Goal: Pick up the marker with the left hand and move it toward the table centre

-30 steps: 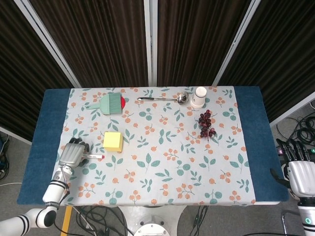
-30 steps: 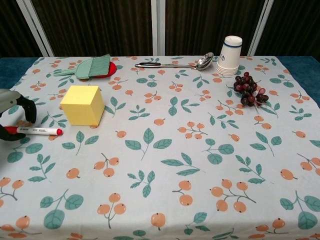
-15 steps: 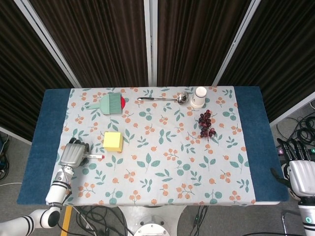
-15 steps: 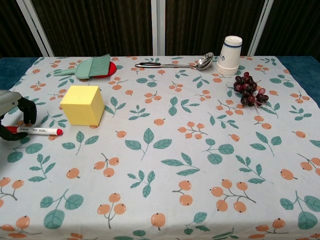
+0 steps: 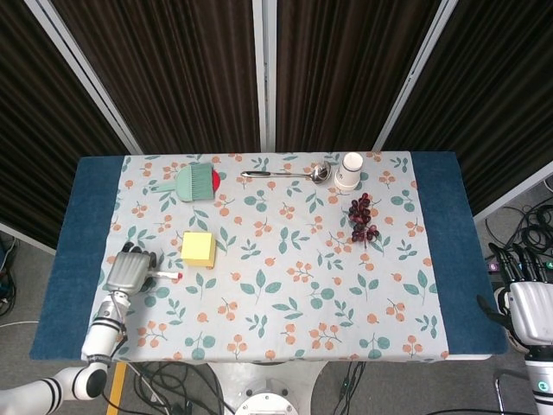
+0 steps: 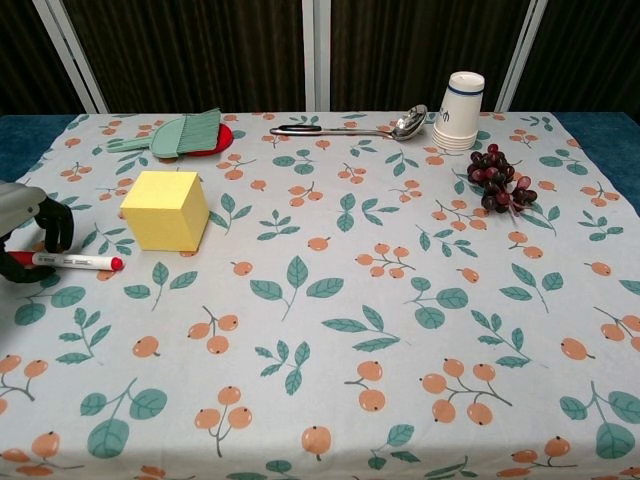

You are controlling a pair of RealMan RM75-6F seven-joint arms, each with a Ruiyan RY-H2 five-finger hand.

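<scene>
The marker (image 6: pixel 75 262) is white with a red cap and lies flat near the table's left edge, cap pointing left; the head view shows the marker (image 5: pixel 166 276) left of centre. My left hand (image 5: pixel 128 270) sits over its cap end, with dark fingers (image 6: pixel 55 225) curled down around the barrel and gripping it. The cap itself is partly hidden under the hand. My right hand (image 5: pixel 527 303) hangs off the table's right edge, fingers apart and holding nothing.
A yellow cube (image 6: pixel 166 209) stands just right of the marker. At the back are a green brush on a red disc (image 6: pixel 190 133), a metal ladle (image 6: pixel 350 128) and a stack of paper cups (image 6: pixel 460 111). Dark grapes (image 6: pixel 498 180) lie at the right.
The left hand and the marker have shifted very slightly to the left; the fingers have stayed curled over the marker's cap. The right hand has barely moved.
</scene>
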